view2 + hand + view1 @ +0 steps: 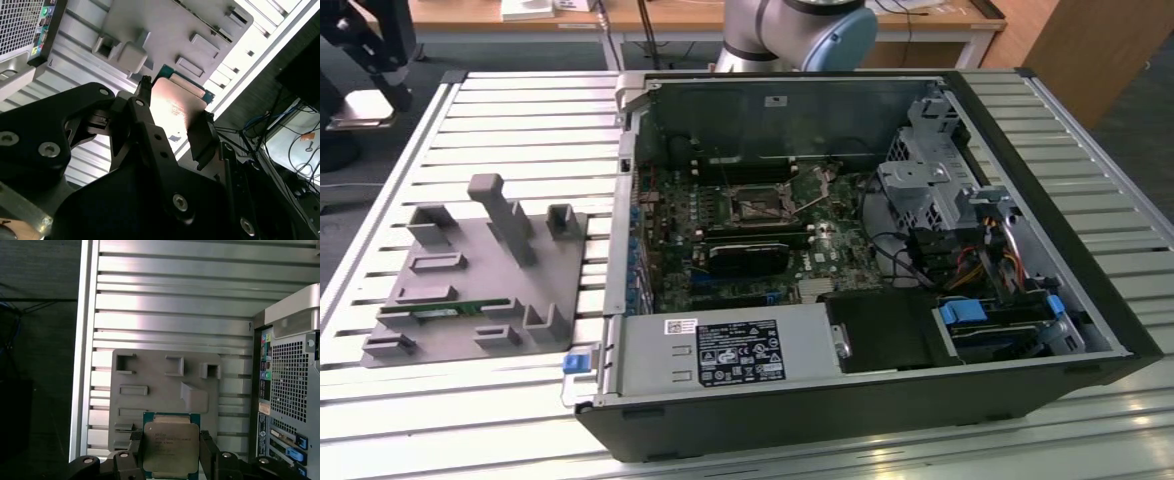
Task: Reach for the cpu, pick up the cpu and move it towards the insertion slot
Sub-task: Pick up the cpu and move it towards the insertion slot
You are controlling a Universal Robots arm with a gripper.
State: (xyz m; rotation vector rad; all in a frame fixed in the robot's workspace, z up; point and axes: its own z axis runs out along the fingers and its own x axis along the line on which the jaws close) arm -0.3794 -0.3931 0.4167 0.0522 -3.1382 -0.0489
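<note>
1. As the cpu [171,440] is clamped between the two fingers [207,450] of the gripper [170,456], the reach and the pick-up are judged complete.
2. The jaws are closed to the width of the chip, with one finger pressed against each of two opposite edges. Nothing else is gripped.
3. In both wrist views the cpu is held clear above the grey tray [165,385], which lies on the slatted table [175,315] just beside the computer case [290,375]. The silvery top of the chip is turned towards the first wrist view.
4. The insertion slot [757,207] is located on the board inside the open computer case, well apart from the tray. The move towards the slot is therefore judged unfinished, since the chip is carried over the tray side of the table.
5. The following items are counted:
   - one cpu;
   - one gripper with two fingers;
   - one insertion slot;
   - one grey tray;
   - one computer case;
   - one green memory stick [447,312], laid in the tray.
</note>
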